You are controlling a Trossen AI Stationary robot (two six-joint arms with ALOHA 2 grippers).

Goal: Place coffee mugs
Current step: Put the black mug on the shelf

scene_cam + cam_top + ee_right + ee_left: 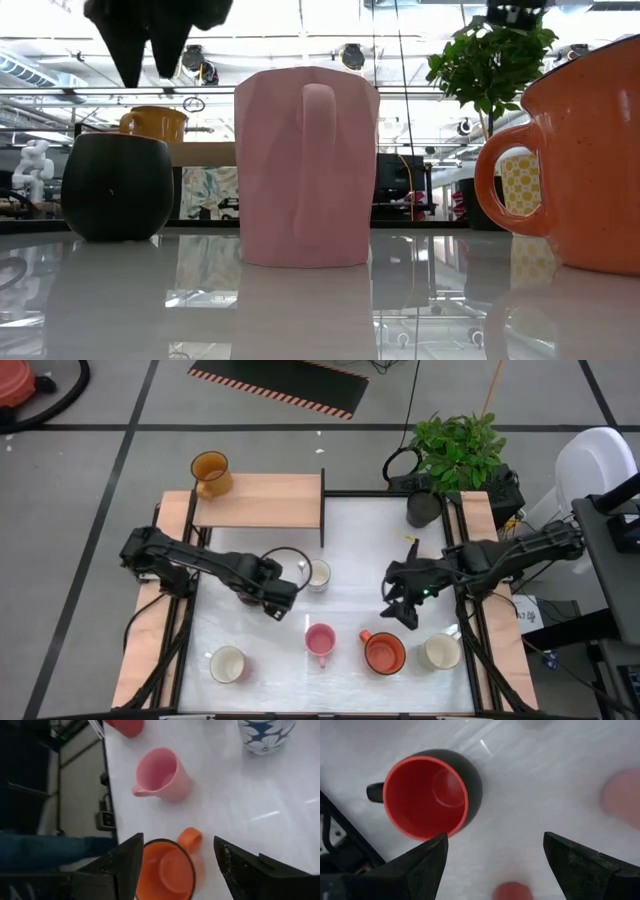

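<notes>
One amber mug [210, 472] already sits on the wooden shelf [265, 501] at the far side; the rest are on the white table [350, 545], so most of the job looks undone. The left gripper [272, 596] hangs with fingers spread and empty, directly over a black mug with a red inside [427, 795], apparently next to go. The right gripper [402, 610] is also spread and empty, with the orange mug [384, 651] just below it and the pink mug [320, 640] off to its side. The shelf has plenty of bare board beside the amber mug. The black upright [322, 510] at the shelf's end and the table rails are the edges to mind.
</notes>
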